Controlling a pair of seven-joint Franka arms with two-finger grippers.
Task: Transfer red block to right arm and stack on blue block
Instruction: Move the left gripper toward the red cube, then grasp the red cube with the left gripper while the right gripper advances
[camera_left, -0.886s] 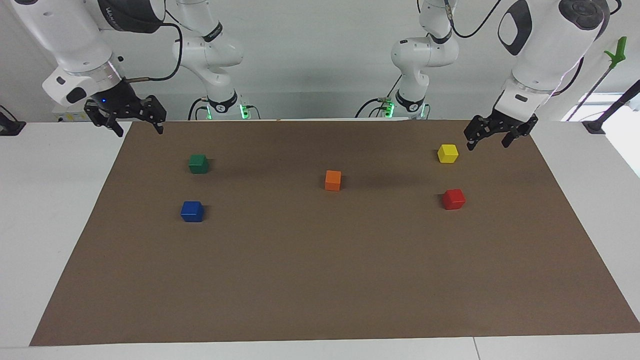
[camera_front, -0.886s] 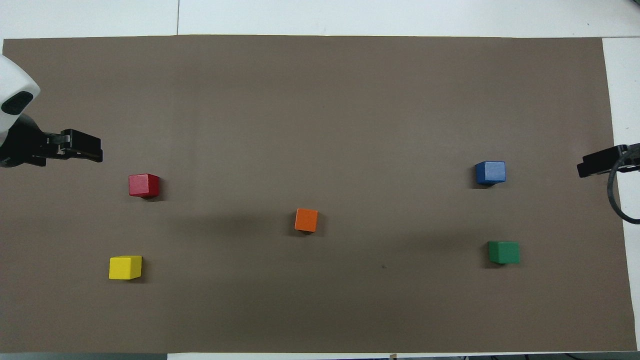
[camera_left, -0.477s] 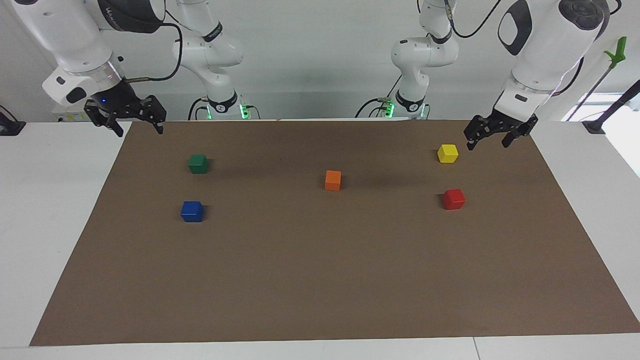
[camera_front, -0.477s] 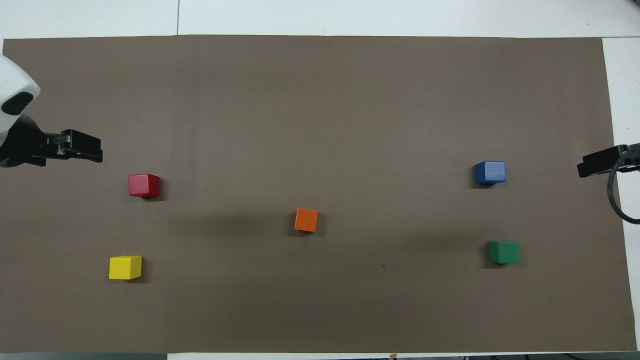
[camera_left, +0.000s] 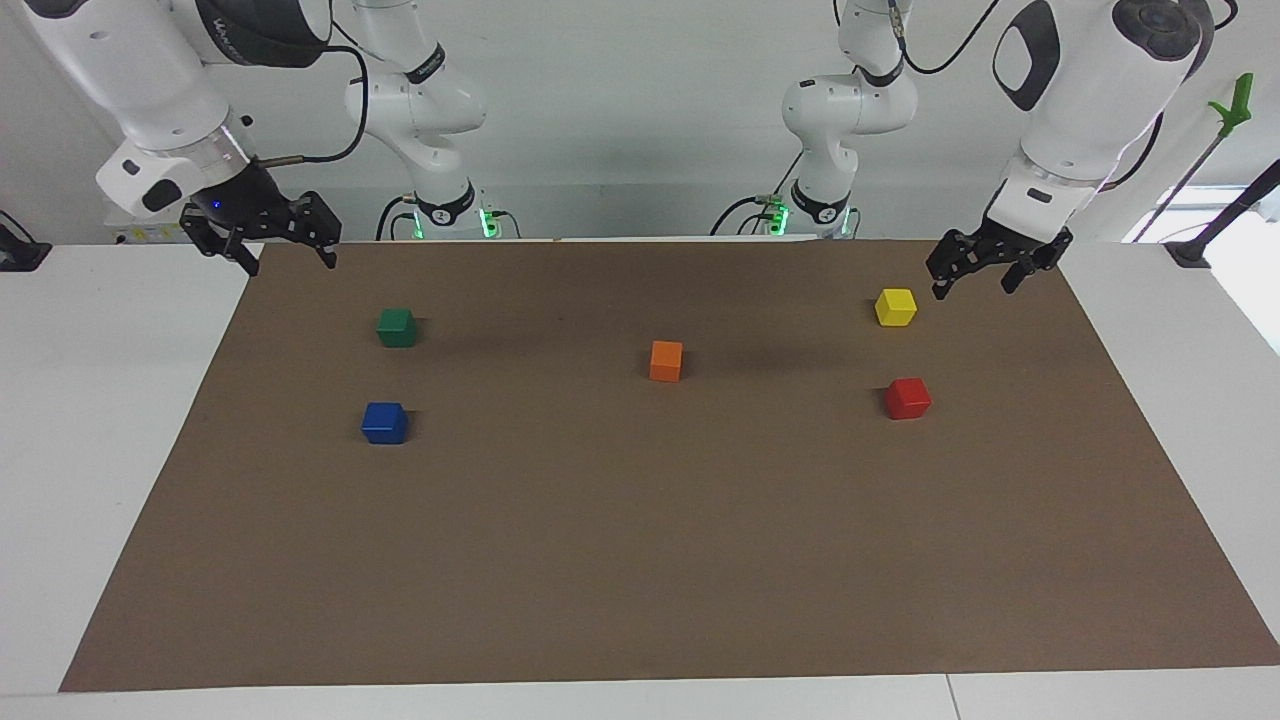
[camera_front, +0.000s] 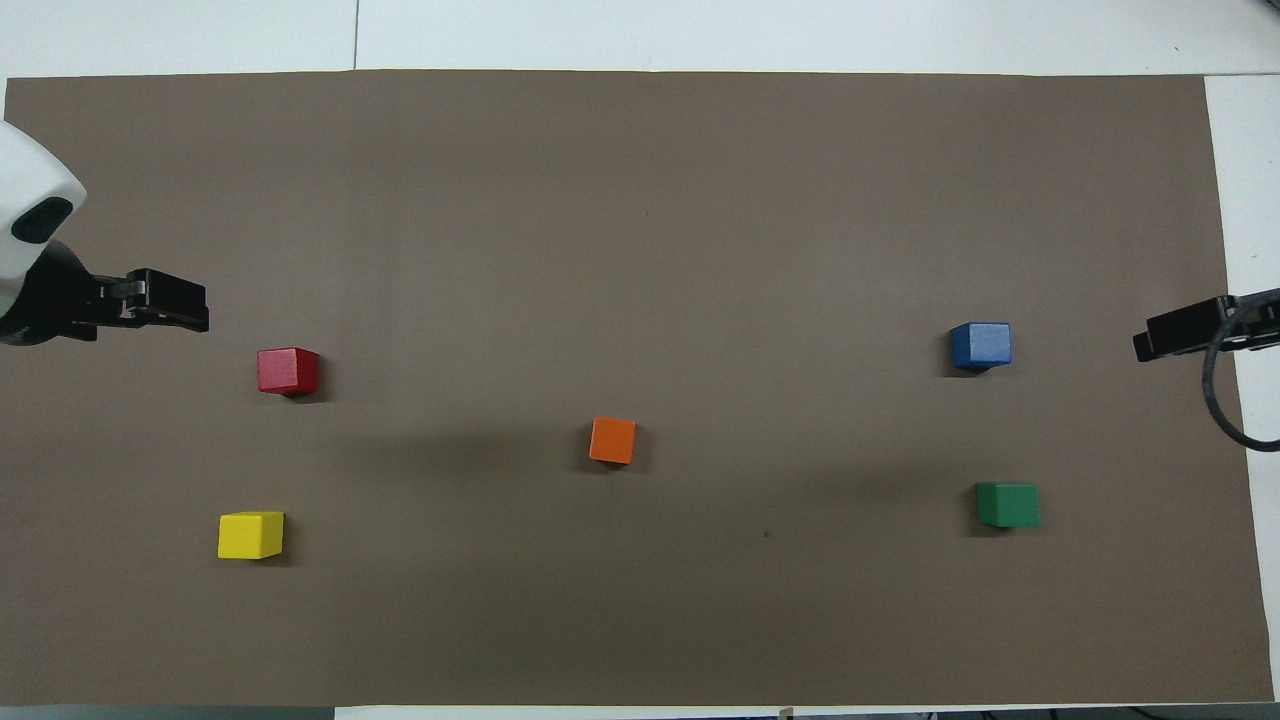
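The red block (camera_left: 908, 398) (camera_front: 288, 370) sits on the brown mat toward the left arm's end. The blue block (camera_left: 384, 422) (camera_front: 980, 345) sits on the mat toward the right arm's end. My left gripper (camera_left: 972, 290) (camera_front: 175, 305) is open and empty, raised over the mat's edge, apart from the red block. My right gripper (camera_left: 290, 262) (camera_front: 1165, 338), with its blue light, is open and empty, raised over the mat's edge at its own end, apart from the blue block.
A yellow cube (camera_left: 896, 306) lies nearer to the robots than the red block. A green cube (camera_left: 397, 327) lies nearer to the robots than the blue block. An orange cube (camera_left: 666, 360) sits mid-mat. The brown mat (camera_left: 640, 560) covers most of the white table.
My right gripper has shifted a little inward over the mat's edge. My left gripper has moved very slightly. No block has moved.
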